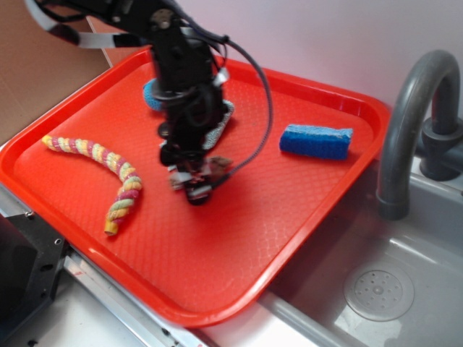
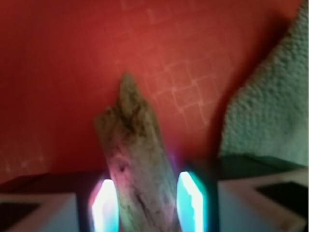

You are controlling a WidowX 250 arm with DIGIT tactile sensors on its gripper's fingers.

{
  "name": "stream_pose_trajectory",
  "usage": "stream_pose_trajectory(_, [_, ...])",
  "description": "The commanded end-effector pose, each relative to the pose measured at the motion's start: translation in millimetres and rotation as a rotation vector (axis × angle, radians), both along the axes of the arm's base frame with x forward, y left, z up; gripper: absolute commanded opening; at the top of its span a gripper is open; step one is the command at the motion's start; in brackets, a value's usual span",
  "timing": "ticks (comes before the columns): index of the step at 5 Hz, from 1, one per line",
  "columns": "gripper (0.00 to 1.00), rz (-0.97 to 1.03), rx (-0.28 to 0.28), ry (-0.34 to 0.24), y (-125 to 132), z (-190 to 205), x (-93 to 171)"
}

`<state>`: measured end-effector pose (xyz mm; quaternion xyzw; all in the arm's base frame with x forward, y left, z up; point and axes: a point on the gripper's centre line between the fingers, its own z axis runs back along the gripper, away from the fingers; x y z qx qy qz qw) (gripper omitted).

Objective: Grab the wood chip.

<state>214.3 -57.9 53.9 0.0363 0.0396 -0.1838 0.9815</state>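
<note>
The wood chip [image 2: 135,145] is a rough brown-grey piece with a jagged tip. In the wrist view it stands between my two fingertip pads, and both pads press against its sides. In the exterior view my gripper [image 1: 194,184] is low over the middle of the red tray [image 1: 318,217], and one end of the wood chip [image 1: 219,163] sticks out to its right. The gripper [image 2: 147,203] is shut on the chip. The chip's lower end is hidden between the fingers.
A blue sponge [image 1: 316,141] lies at the tray's far right. A striped pink-yellow rope [image 1: 108,170] curves at the left. A grey-green cloth [image 2: 270,116] lies just behind the gripper. A grey faucet [image 1: 409,116] and a sink [image 1: 376,289] stand to the right.
</note>
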Motion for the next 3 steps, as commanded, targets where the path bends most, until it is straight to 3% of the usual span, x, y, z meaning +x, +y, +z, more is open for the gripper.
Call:
stream_pose_trajectory(1, [0.0,0.331,-0.025,-0.126,42,111,8])
stream_pose_trajectory(2, [0.0,0.485,-0.035,-0.169,50,160,-11])
stream_pose_trajectory(3, [0.0,0.434,-0.123,-0.231,45,183,-21])
